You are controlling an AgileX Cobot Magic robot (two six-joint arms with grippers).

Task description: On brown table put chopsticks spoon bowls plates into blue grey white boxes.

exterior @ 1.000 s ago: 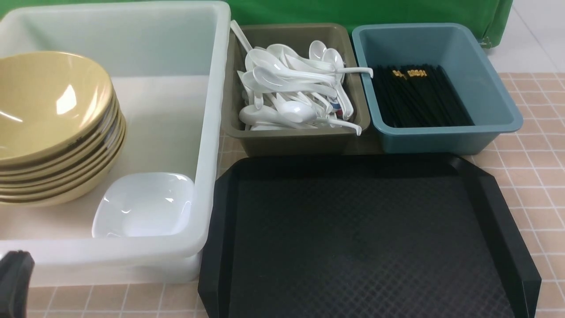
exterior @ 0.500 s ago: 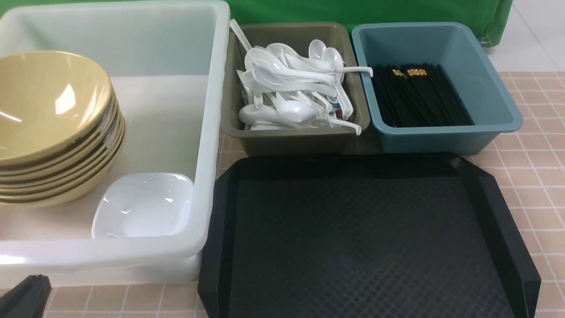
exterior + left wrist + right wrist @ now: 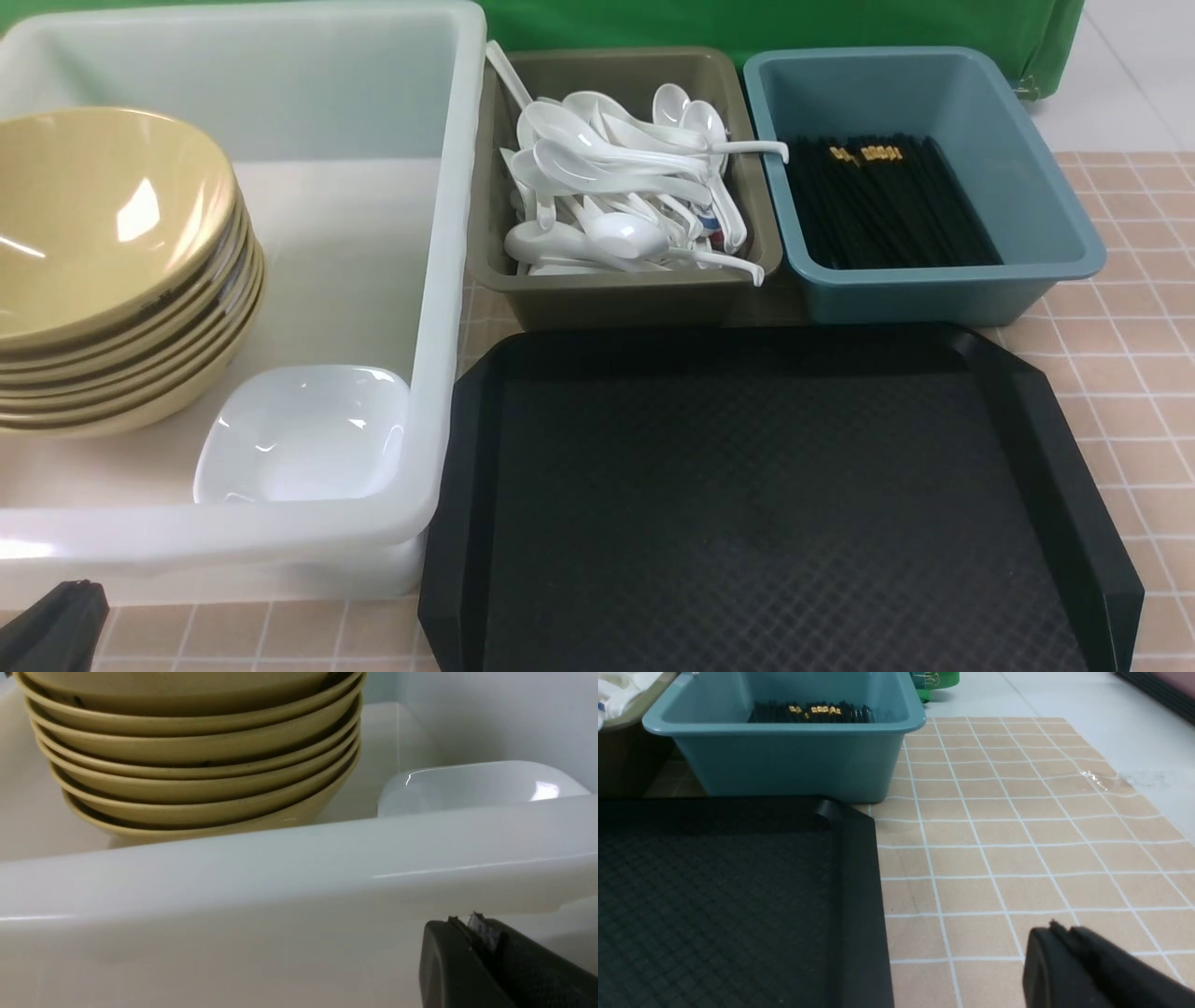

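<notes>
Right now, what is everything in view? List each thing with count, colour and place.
white tub: one, translucent white, left on the table.
bowls: one stack, count unclear, mustard yellow, inside the white tub.
plate: one, white, in the tub beside the bowls.
grey bin: one, grey-brown, centre back.
spoons: many, white, piled in the grey bin.
blue bin: one, teal, right back.
chopsticks: many, black with gold bands, in the blue bin.
black tray: one, front centre, nothing on it.
brown table: tan tiles.
left tool: black, outside the tub's near wall.
right tool: black, above bare tiles.
</notes>
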